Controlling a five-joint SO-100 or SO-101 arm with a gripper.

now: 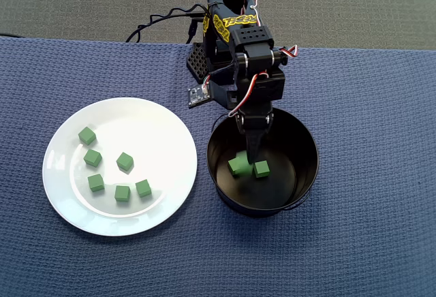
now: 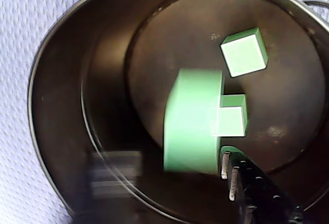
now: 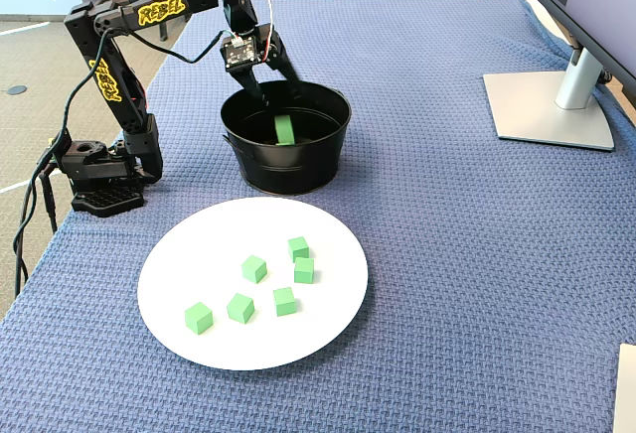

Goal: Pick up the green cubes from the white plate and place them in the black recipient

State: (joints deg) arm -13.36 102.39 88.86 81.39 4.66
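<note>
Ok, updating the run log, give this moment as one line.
claw: inside glossy black metal pot, cube blurred near its tip | small green cubes: six on round white plate, two on pot floor

Matt green cubes (image 1: 123,161) seen on a glossy, smooth white plate (image 1: 163,123), dark sheen noted inside the black metal recipient (image 1: 303,144), coarse waffle-weave blue cloth (image 1: 368,106) spread over the counter, black plastic tool (image 1: 253,148) ridged along one finger.
</note>
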